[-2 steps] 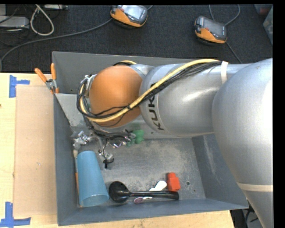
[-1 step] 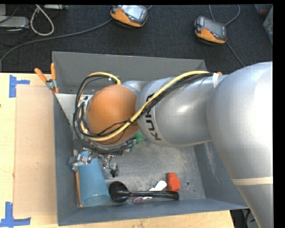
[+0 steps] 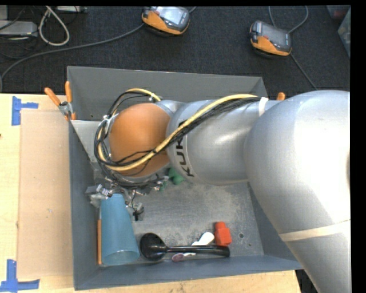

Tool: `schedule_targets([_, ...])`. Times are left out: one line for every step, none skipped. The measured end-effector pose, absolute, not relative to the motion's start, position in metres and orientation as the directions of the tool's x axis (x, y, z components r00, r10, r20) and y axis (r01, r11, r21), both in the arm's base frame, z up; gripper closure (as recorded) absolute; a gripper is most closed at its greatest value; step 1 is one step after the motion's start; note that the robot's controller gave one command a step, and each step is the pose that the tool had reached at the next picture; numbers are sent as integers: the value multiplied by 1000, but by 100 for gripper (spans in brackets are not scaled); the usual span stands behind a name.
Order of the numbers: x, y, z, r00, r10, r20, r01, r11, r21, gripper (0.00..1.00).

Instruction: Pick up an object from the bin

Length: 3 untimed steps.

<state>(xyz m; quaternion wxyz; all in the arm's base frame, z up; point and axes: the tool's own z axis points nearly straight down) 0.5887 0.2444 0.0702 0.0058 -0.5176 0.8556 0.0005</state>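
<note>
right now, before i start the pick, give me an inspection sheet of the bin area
surface: grey bin, floor speckled with grit in the middle
job's things: blue cup lying on its side by the left wall; black ladle along the near wall; orange block and white piece by its handle; green thing partly under the arm
clutter: orange-handled clamp at the bin's back left corner; orange stick beside the blue cup
grippers: gripper hangs under the orange wrist cover, at the blue cup's far end; contact cannot be told
cables: yellow and black cables run along the arm and loop round the cover
surroundings: dark floor beyond the bin, with two orange-and-grey devices and loose leads
</note>
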Motion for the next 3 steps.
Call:
schedule_targets([556, 247, 75, 11, -1000, -14, -1000, -11, -19, 100])
schedule_targets([556, 247, 75, 10, -1000, -14, -1000, -10, -19, 100])
schedule_targets([553, 247, 86, 7, -1000, -12, -1000, -7, -11, 100])
